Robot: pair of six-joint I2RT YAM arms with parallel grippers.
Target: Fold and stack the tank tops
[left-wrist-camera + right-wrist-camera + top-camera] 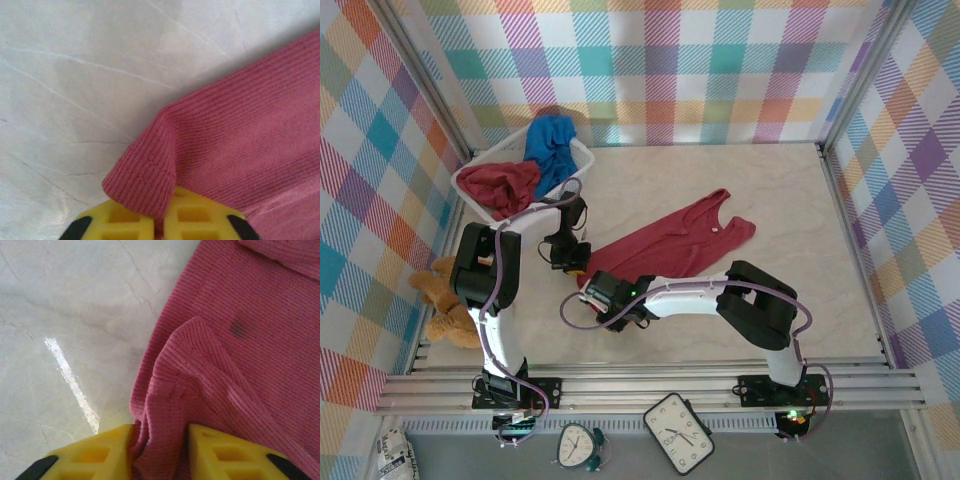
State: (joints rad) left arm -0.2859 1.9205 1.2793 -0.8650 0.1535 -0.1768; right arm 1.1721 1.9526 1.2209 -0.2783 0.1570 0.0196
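**Two hands pinch a red top on a pale desk**

The desk (790,200) is pale and smooth, with thin lines like stone. A bright streak of light shines on it in the right wrist view. Walls (700,60) with checks in many colours stand around it.

A flat red top (670,245) lies stretched across the middle of the desk. The left hand (160,220) is pressed together on a folded bit of its edge. The right hand (160,450) pinches a bunch of the same cloth between its yellow fingers (225,450).

A white basket (586,159) sits in the far left corner. A blue top (552,150) and a crumpled red top (498,185) lie in it. A brown teddy bear (445,300) sits by the left wall.
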